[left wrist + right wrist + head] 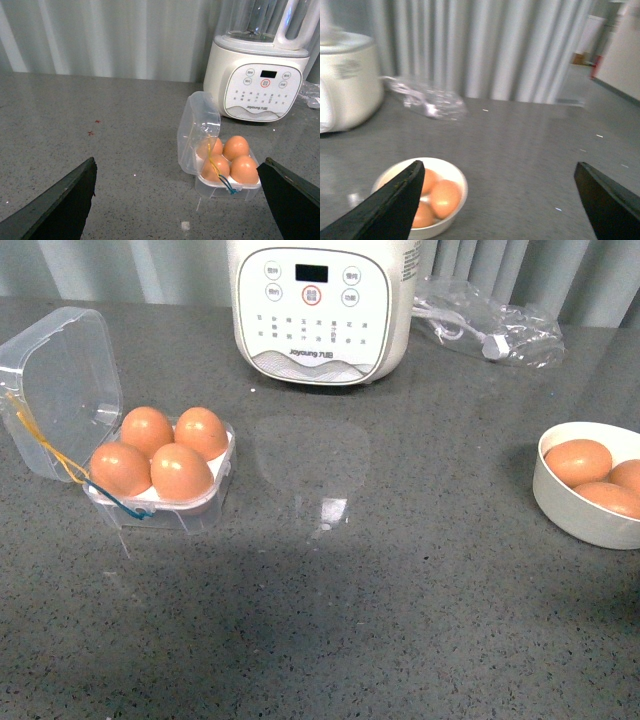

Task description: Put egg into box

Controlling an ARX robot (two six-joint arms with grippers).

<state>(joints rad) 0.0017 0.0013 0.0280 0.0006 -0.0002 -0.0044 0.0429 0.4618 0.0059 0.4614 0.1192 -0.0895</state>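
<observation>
The left gripper (180, 160) showed 2 flat, black, wedge-shaped fingers (60, 210) tapering to blunt tips; the right gripper (498, 164) had 2 matching matte-black fingers (607, 200).

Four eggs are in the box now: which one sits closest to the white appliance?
The back-right egg, in the corner of the box that faces the white appliance. It alone is in both the far row and the right-hand column.

Front: high, looking down over counter (400, 590). Left wrist shares box (197, 127); right wrist shares bowl (443, 167).
</observation>
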